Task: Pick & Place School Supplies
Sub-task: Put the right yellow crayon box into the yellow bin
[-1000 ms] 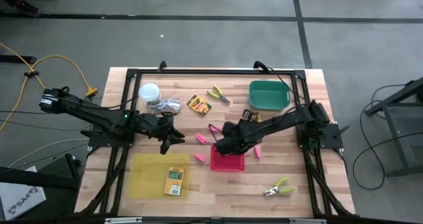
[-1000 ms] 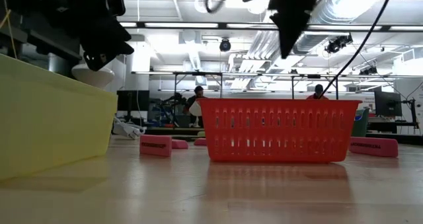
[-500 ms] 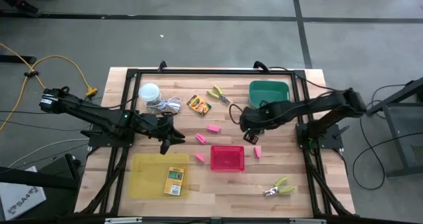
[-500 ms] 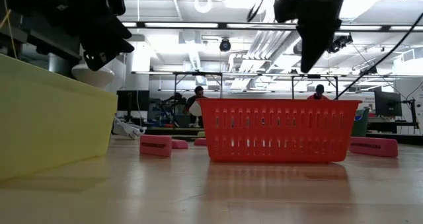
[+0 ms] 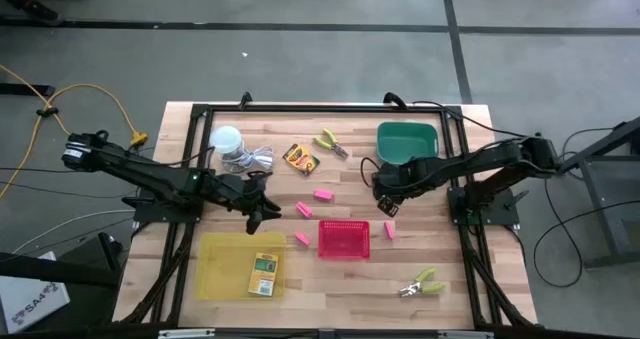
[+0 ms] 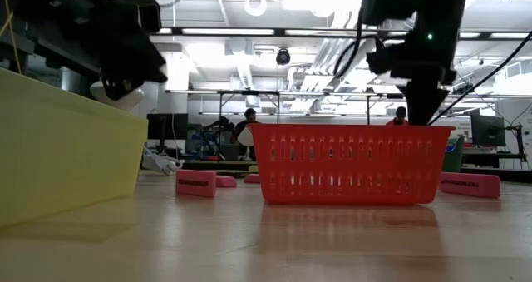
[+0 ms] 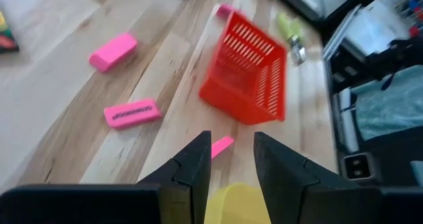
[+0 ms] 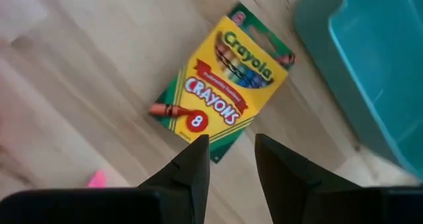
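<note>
**Supplies: one placed, rest loose on table**

Counted one crayon box [image 5: 264,275] inside yellow tray [image 5: 215,251]. Saw nothing in red basket [image 5: 344,239] or green tray [image 5: 407,144]. Found the rest out on the bare wood:
- second crayon box [image 5: 301,158], near the table's far edge
- four erasers [image 5: 322,194] scattered around the basket
- pliers [image 5: 331,142] beside that second box
- another pair [image 5: 420,283] near the front edge

Judged the job barely begun, with nearly everything left to place.

Located right gripper [image 5: 385,194] just beside the green tray, above a third crayon box [image 8: 221,75] seen only in its wrist view. Fingers [image 8: 192,168] apart, holding nothing, not touching the box.

Located left gripper [image 5: 262,211] above the wood between yellow tray and erasers. Fingers [image 7: 195,168] parted by a narrow gap, empty.
</note>
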`<state>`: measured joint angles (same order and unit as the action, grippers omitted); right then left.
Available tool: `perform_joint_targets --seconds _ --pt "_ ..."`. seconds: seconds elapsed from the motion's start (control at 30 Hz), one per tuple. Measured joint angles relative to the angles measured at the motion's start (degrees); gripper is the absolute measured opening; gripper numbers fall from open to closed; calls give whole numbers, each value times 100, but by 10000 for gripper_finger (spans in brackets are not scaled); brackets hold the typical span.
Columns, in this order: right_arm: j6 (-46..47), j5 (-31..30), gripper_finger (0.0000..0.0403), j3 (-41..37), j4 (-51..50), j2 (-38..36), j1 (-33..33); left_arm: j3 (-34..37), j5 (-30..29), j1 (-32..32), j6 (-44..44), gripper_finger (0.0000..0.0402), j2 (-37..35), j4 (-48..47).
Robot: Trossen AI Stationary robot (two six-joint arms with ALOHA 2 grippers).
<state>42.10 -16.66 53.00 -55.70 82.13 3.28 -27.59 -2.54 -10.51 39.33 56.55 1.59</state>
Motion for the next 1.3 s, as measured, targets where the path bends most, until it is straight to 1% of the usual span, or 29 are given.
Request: perform_joint_targets --seconds 0.07,0.23,0.4,0.5,0.6,0.67,0.83,1.0,1.17,1.3 --pt "267 -94 110 -124 56 0 1 2 132 112 6 111 190 138" --pt "897 -183 110 -249 85 0 156 -35 934 475 -142 111 643 1084" --pt "1418 -404 110 -256 65 0 475 -387 1413 848 -450 110 1063 1191" --pt "1702 -433 110 -256 41 0 652 -725 1532 1033 -679 110 1367 1102" --pt "1970 -496 110 -254 5 0 833 -1130 1549 1190 -957 110 1673 779" --pt "2186 -643 110 -254 -80 0 974 -1373 1550 1297 -1126 110 1872 604" --pt "2924 -1043 110 -254 -525 0 1268 -1824 1564 1583 -1492 110 2303 592" --pt "3399 -1132 110 -332 -580 0 1365 -2051 1761 1936 -1666 110 2573 597" --pt "3872 -950 110 -788 -406 0 1361 -2087 2079 2214 -1693 110 2771 584" --pt "4119 -925 110 -1096 -373 2 1356 -2085 2126 2326 -1838 110 2874 574"
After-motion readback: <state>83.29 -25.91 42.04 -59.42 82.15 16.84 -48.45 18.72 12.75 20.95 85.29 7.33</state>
